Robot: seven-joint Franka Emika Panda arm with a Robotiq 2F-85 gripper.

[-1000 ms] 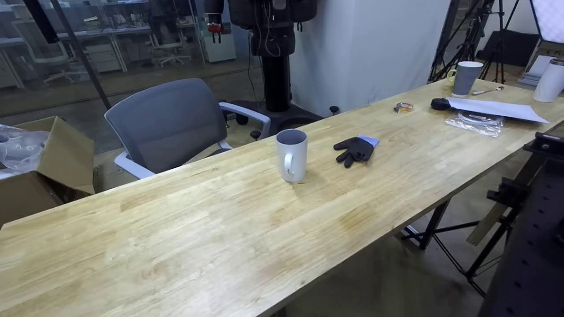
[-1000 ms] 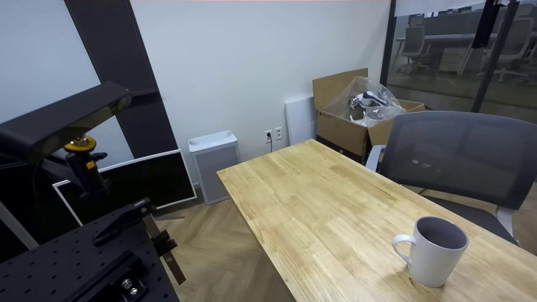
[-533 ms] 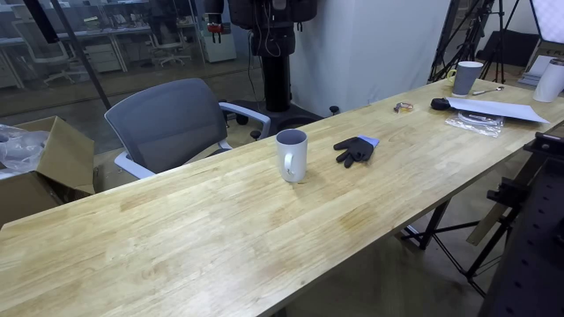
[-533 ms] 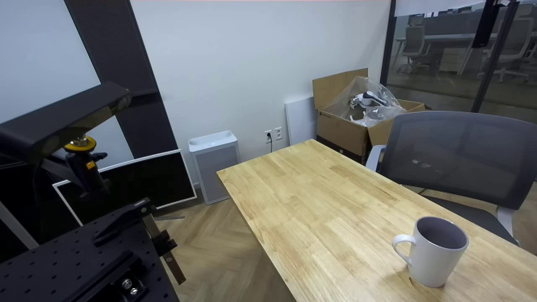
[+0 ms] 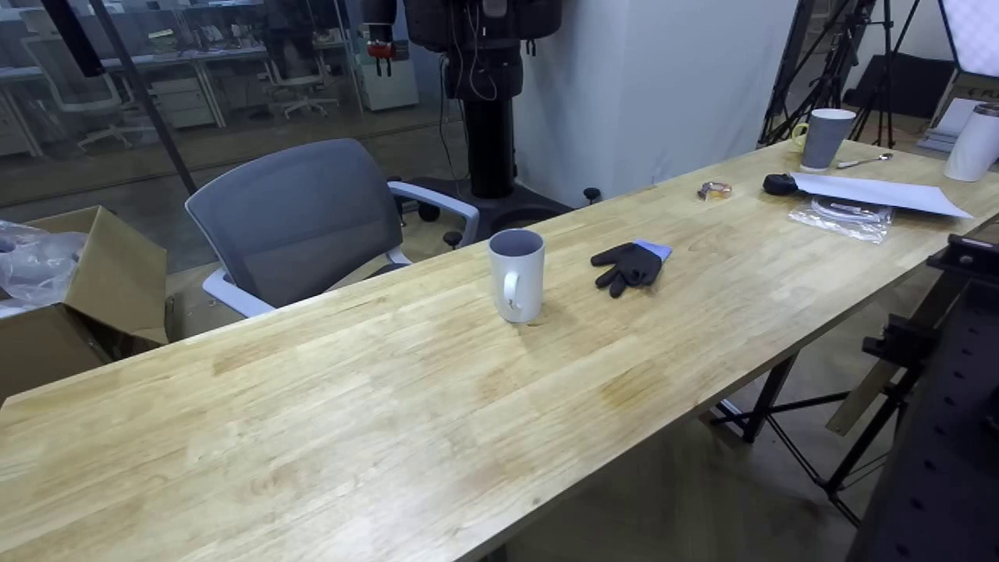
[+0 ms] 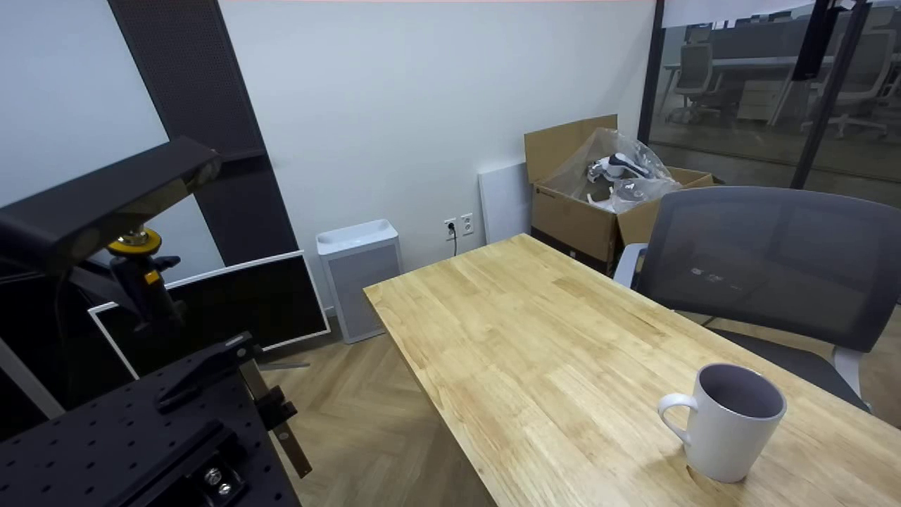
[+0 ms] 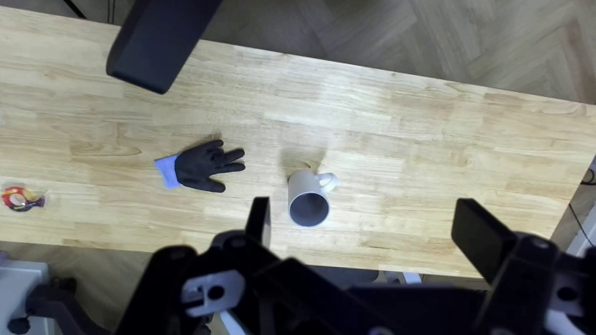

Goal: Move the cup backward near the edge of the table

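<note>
A white cup with a grey inside stands upright on the wooden table in both exterior views [image 5: 531, 273] [image 6: 728, 440]. The wooden table [image 5: 351, 414] has its chair-side edge a short way beyond the cup. In the wrist view the cup [image 7: 302, 182] is seen from above, with its handle toward the upper right. My gripper [image 7: 363, 204] is open and empty in the wrist view, with its fingers wide apart. The cup appears just right of the left fingertip, below the gripper and not touched. The arm and gripper do not show in the exterior views.
A black glove [image 5: 631, 265] with a blue cuff lies beside the cup. A grey office chair [image 5: 304, 226] stands at the table's edge. A tape ring [image 5: 714, 190], white paper [image 5: 882, 192], a bagged cable [image 5: 843, 217] and a grey cup [image 5: 827, 142] lie farther along.
</note>
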